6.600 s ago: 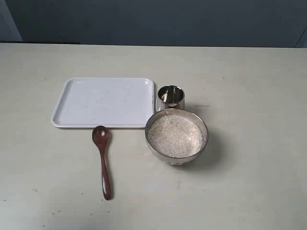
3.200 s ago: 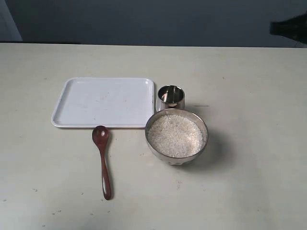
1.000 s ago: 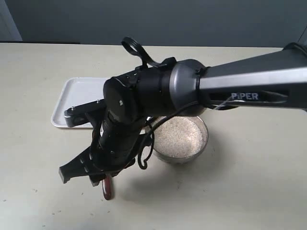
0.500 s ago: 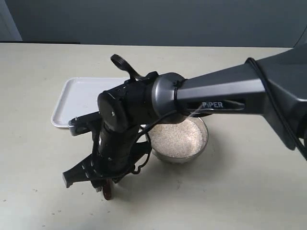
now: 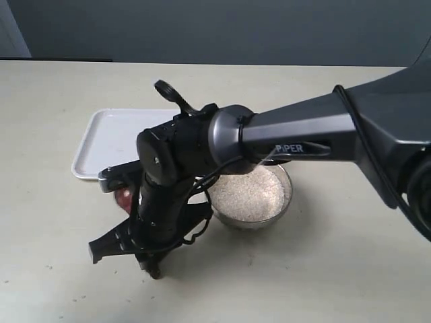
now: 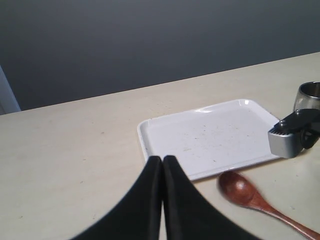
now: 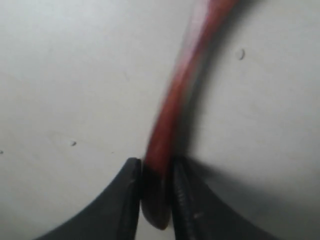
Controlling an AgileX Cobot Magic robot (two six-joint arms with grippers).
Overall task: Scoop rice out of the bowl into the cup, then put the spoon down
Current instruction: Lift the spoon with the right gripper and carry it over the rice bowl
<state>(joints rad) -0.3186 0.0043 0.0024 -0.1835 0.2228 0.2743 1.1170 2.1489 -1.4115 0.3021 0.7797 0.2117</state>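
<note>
The dark wooden spoon (image 7: 172, 100) lies on the table, and my right gripper (image 7: 154, 172) is shut on the wide end of its handle. In the exterior view the right arm reaches across to the left, with the right gripper (image 5: 151, 266) low at the table. The spoon's head (image 5: 123, 198) peeks out left of the arm. The bowl (image 5: 289, 195), full of rice (image 5: 252, 192), is partly covered by the arm, which hides the cup there. In the left wrist view I see the cup (image 6: 311, 92), the spoon head (image 6: 240, 189) and my left gripper (image 6: 162, 160), shut and empty.
A flat white tray (image 5: 111, 138) lies behind the spoon, also seen as the tray (image 6: 215, 132) in the left wrist view. A grey part of the right arm (image 6: 287, 140) hangs at the tray's edge beside the cup. A dark wall runs behind the table.
The right arm has come in from the right and sunk onto the spoon's handle end, closing on it. The spoon's head has swung a little to the left.
</note>
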